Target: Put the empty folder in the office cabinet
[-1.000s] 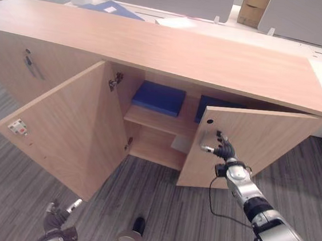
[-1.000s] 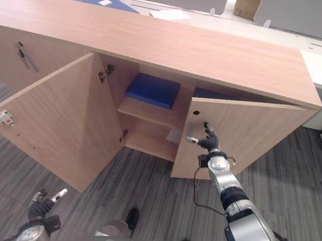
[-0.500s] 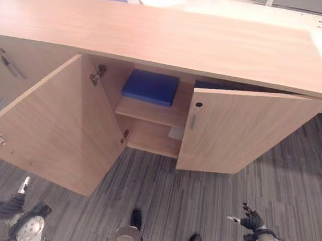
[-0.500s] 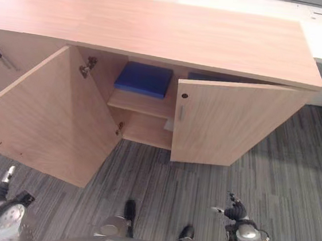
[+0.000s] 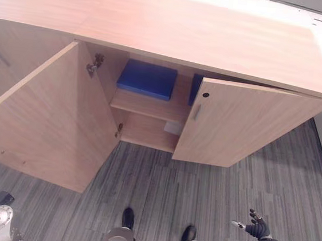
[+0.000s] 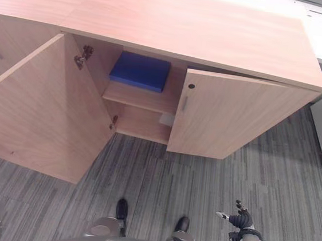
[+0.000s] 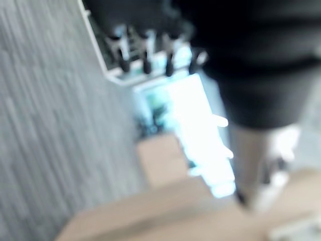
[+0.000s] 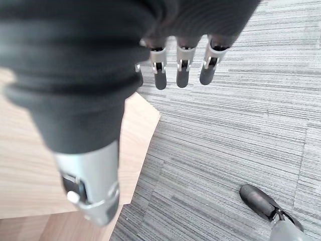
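From the head views, the wooden cabinet (image 5: 175,36) stands with its left door (image 5: 51,120) wide open and its right door (image 5: 241,126) partly open. A blue folder (image 5: 147,79) lies flat on the upper shelf (image 5: 145,104) inside.

The right hand (image 6: 239,219) hangs low over the carpet (image 6: 212,183), fingers (image 8: 183,68) straight and apart, holding nothing.

In the left wrist view, the left hand (image 7: 150,50) is blurred, its fingers extended and empty.

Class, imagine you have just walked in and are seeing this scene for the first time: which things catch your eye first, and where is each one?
The long wooden cabinet stands out first, with its left door swung wide open and its right door ajar. On the shelf inside lies a bright blue folder. Low at the right, over the grey striped carpet, the right hand hangs with relaxed fingers, holding nothing.
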Controlling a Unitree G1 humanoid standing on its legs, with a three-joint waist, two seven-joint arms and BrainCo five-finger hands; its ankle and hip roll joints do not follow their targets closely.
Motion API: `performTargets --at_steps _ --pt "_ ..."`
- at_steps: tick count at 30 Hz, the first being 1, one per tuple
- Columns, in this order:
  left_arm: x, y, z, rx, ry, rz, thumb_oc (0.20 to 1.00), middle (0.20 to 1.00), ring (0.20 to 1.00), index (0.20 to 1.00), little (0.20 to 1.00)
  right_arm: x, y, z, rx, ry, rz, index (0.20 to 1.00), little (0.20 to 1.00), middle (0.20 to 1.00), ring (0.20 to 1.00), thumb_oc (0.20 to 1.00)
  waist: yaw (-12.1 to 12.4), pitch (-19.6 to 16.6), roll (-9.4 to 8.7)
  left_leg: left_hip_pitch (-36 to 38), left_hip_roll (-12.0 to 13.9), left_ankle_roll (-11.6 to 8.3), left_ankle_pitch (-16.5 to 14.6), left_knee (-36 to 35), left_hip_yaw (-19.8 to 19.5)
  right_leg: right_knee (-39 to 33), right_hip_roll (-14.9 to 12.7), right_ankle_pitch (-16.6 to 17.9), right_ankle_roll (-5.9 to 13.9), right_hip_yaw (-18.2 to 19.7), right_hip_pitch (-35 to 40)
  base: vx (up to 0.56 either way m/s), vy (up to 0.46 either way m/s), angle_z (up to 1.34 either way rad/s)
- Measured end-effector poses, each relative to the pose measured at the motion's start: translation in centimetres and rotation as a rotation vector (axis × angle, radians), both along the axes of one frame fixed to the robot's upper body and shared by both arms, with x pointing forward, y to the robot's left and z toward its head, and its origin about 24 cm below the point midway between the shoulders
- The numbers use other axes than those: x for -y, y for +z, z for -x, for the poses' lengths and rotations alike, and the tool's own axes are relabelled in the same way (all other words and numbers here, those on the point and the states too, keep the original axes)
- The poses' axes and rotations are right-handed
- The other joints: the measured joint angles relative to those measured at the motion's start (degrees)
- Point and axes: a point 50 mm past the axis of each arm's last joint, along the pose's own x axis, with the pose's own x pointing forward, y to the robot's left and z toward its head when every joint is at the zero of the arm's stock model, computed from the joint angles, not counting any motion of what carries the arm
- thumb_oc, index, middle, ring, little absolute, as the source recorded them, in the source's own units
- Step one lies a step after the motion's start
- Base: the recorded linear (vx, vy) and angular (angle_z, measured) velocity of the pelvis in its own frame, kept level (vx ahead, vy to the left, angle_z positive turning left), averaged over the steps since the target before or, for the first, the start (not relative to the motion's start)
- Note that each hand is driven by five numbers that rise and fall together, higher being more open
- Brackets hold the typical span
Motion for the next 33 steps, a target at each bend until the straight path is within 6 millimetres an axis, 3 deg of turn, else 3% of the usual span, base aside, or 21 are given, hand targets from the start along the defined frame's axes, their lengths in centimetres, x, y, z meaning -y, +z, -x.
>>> performTargets --at_steps 5,7,9,15,19,24,27,30,33 --pt "-1.6 1.9 -2.1 -0.008 -0.098 -0.008 1.0 1.0 1.0 1.0 1.0 0.8 1.1 -1.9 0.054 0.015 0.024 1.0 1.0 1.0 1.0 1.0 -0.55 1.68 -1.2 -4.15 0.65 -0.1 1.48 0.61 0.58 0.05 0.6 1.13 0.21 0.77 -4.51 -0.26 0.135 -0.07" --pt "-3.3 4.9 -4.4 0.051 -0.13 -0.036 1.0 1.0 1.0 1.0 1.0 1.7 2.8 -4.6 0.131 0.009 0.033 1.0 1.0 1.0 1.0 1.0 -0.88 5.78 -2.73 -6.59 1.0 0.24 2.5 0.93 0.98 0.06 0.91 2.97 -0.45 1.32 -6.93 -0.26 0.137 -0.07" --pt "-4.4 7.3 -5.6 0.113 -0.129 -0.058 1.0 1.0 1.0 1.0 1.0 1.9 3.6 -6.0 0.176 0.001 0.021 1.0 1.0 1.0 1.0 1.0 -1.54 8.33 -4.05 -7.98 1.42 0.15 2.6 1.94 1.12 0.06 1.14 3.5 -0.69 1.85 -7.88 -0.23 0.119 -0.02" --pt "-6.6 10.1 -6.4 0.122 -0.12 -0.029 1.0 1.0 1.0 1.0 1.0 2.6 4.6 -6.9 0.225 -0.01 0.01 1.0 1.0 1.0 1.0 1.0 -2.13 12.5 -6.1 -10.0 3.15 -0.25 2.86 3.16 1.54 0.05 2.78 3.49 -0.65 3.2 -9.62 -0.11 0.028 -0.06" --pt "-6.6 10.2 -6.8 0.129 -0.142 -0.007 1.0 1.0 1.0 1.0 1.0 2.7 4.7 -6.8 0.227 -0.018 0.002 1.0 1.0 1.0 1.0 1.0 -2.32 12.55 -6.2 -10.04 3.89 -0.72 2.93 3.09 1.53 0.03 3.52 3.49 -0.72 3.99 -9.71 -0.04 -0.033 -0.02" --pt "-5.6 8.4 -8.5 0.051 -0.291 0.099 1.0 1.0 1.0 1.0 1.0 3.0 5.6 -7.7 0.285 -0.02 -0.019 1.0 1.0 1.0 1.0 1.0 -2.24 12.81 -6.94 -10.75 5.46 -1.67 3.45 2.93 -0.13 0.03 5.53 2.81 -1.73 6.24 -9.46 0.01 -0.077 0.13" --pt "-3.4 4.6 -9.2 -0.039 -0.431 0.237 1.0 1.0 1.0 1.0 1.0 2.4 7.0 -9.5 0.377 -0.013 -0.055 1.0 1.0 1.0 1.0 1.0 -2.08 12.74 -7.11 -9.8 5.58 -2.25 4.59 1.46 -0.58 -0.01 6.07 2.56 -1.85 9.3 -9.09 0.08 -0.059 0.02" --pt "-1.2 0.7 -8.1 -0.068 -0.452 0.338 1.0 1.0 1.0 1.0 1.0 0.6 8.2 -10.7 0.467 0.012 -0.117 1.0 1.0 1.0 1.0 1.0 -2.3 12.66 -6.91 -6.64 5.55 -2.4 4.68 0.6 1.48 -0.08 5.95 2.16 -1.48 11.09 -7.78 0.1 -0.03 -0.28" --pt "2.0 -3.0 -7.0 -0.141 -0.53 0.433 1.0 1.0 1.0 1.0 1.0 -0.8 8.0 -10.6 0.488 0.005 -0.166 1.0 1.0 1.0 1.0 1.0 -3.91 12.28 -6.19 -5.35 5.54 -2.19 4.41 0.58 2.1 -0.33 5.91 1.35 -1.93 12.27 -7.27 0.17 -0.015 -0.21"
